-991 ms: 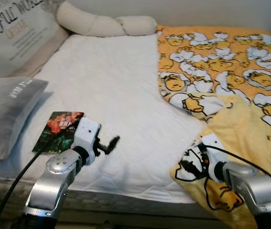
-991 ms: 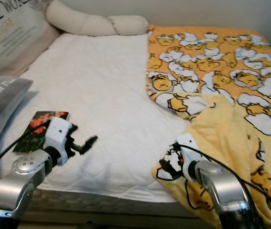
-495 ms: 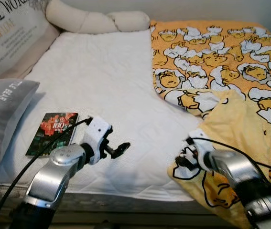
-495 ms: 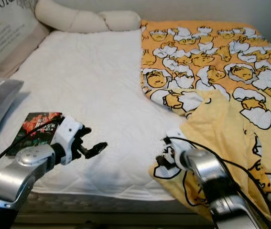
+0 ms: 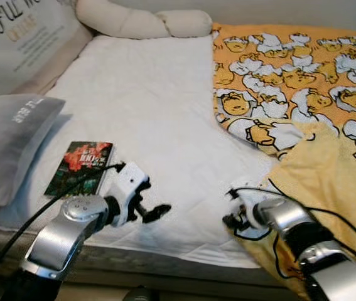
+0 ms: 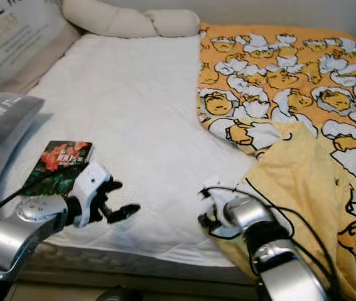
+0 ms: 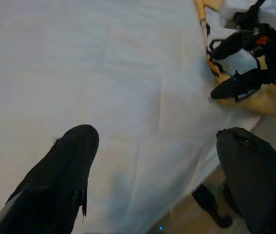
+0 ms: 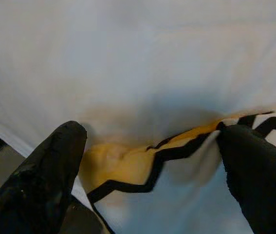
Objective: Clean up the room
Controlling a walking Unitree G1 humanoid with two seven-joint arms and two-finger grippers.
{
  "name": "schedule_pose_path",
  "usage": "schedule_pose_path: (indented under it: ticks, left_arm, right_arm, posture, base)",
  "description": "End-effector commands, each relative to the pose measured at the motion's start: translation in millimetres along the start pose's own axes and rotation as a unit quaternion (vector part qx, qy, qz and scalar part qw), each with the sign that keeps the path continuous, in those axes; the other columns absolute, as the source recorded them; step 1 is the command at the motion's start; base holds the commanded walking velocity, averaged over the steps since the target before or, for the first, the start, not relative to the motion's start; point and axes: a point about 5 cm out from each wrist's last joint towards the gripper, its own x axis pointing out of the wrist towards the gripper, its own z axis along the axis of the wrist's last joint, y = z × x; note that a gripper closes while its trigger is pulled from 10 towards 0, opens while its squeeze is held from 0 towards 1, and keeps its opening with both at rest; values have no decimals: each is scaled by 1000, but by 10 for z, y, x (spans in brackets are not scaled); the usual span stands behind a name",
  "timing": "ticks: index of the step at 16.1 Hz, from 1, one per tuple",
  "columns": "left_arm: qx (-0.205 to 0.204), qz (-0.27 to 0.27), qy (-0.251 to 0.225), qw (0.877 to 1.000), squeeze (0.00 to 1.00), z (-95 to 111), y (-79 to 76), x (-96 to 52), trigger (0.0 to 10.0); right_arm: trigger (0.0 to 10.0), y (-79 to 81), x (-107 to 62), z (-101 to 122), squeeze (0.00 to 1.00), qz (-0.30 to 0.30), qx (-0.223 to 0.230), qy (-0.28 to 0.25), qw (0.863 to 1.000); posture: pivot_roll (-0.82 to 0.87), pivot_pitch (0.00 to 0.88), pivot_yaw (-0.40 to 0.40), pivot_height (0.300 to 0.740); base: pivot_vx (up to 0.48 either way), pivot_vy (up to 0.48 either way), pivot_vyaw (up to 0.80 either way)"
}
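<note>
Right pincer [image 6: 206,210] sits at the near corner of the blanket [image 5: 303,94], its two black fingers spread wide with the yellow, black-outlined edge of the cloth lying between them, not yet pinched. Left pincer [image 5: 156,211] hovers over bare sheet [image 5: 146,106] near the bed's front edge, fingers also spread and holding nothing.

The step in hand looks like taking hold of the blanket corner to straighten or spread it. Next, the right fingers would need to close on the hem before any pull.

The blanket is soft fleece, orange with cartoon egg figures, folded back so a patterned yellow underside shows. It covers the bed's right side. The sheet is white and quilted. A small glossy book [image 5: 80,167] with a red flower cover lies flat near the left arm, beside a grey pillow [image 5: 8,141]. A knotted cream cushion [image 5: 143,22] rests at the head.
</note>
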Motion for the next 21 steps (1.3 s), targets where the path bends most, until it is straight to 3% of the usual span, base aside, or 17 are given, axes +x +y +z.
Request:
schedule_pose_path:
  ticks: [1,5,6,7,8,9,10,21]
  left_arm:
    - [9,-6,2,1000,0,20,-20,-21,10000]
    - [12,-9,5,1000,0,34,-32,-21,10000]
    - [13,-9,5,1000,0,38,-32,-20,10000]
    - [16,-8,5,1000,0,45,-29,-22,10000]
    - [16,-7,4,1000,0,46,-27,-20,10000]
    - [16,-7,4,1000,0,47,-27,-19,10000]
    - [17,-6,4,1000,0,47,-25,-17,10000]
    - [15,-1,-2,1000,0,58,-17,12,10000]
  right_arm:
    - [10000,-13,19,-13,0,-27,-17,22,999]
    - [10000,-7,54,-45,0,-61,19,42,997]
    - [9020,-7,54,-52,0,-64,20,44,997]
    - [4745,-7,62,-78,0,-72,23,50,996]
    - [1686,6,79,-132,0,-74,21,53,996]
    - [1686,9,84,-144,0,-74,21,54,996]
    - [0,8,89,-169,0,-74,23,55,995]
    - [0,-56,63,-167,0,-71,57,39,995]
  posture:
    - [76,0,40,740]
    - [75,0,40,740]
    - [74,0,39,740]
    - [73,0,39,740]
    - [70,0,38,740]
    - [70,0,38,740]
    - [69,0,39,740]
    - [63,0,35,740]
  base:
    - [0,0,0]
    - [0,0,0]
    - [0,0,0]
    - [0,0,0]
    - [0,0,0]
    - [0,0,0]
    - [0,0,0]
    - [0,0,0]
